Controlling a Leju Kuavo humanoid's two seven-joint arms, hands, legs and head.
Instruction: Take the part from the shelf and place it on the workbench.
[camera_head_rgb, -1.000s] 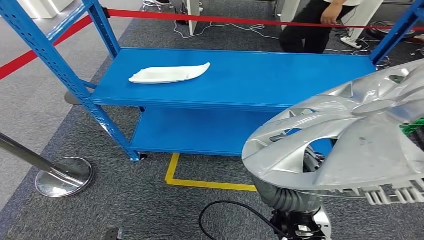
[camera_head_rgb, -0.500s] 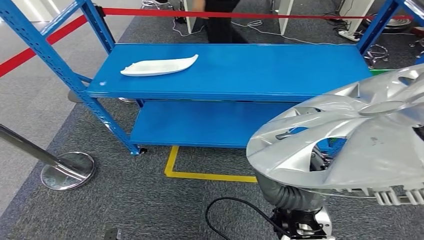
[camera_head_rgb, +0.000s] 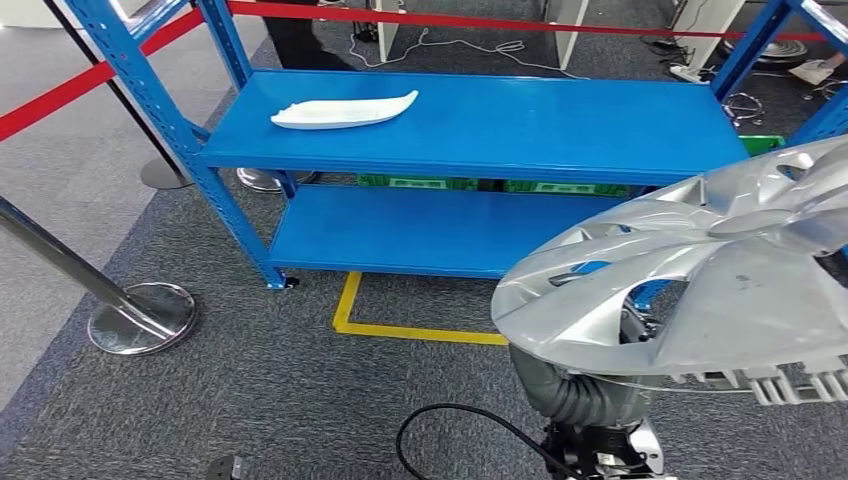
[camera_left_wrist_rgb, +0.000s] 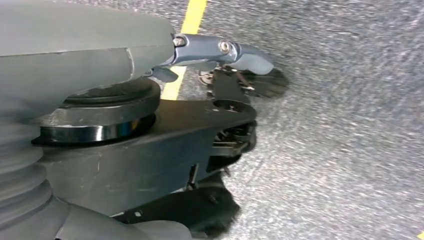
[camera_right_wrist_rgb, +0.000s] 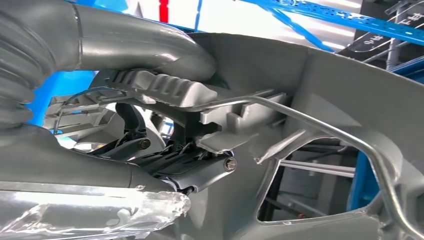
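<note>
Right hand (camera_right_wrist_rgb: 165, 150) clamped on rim of silver wheel cover (camera_head_rgb: 700, 280), held near right, above carpet. Left hand (camera_left_wrist_rgb: 235, 100) hanging over carpet, fingers curled, holding nothing. Far left on blue shelf (camera_head_rgb: 560, 125): white part (camera_head_rgb: 345, 110).

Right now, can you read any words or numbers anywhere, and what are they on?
No text can be read.
The green crates behind the blue shelf carry white marks, too small to read.
The silver wheel cover shows no lettering.

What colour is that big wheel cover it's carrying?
Silver wheel cover, clearest in the head view.
</note>
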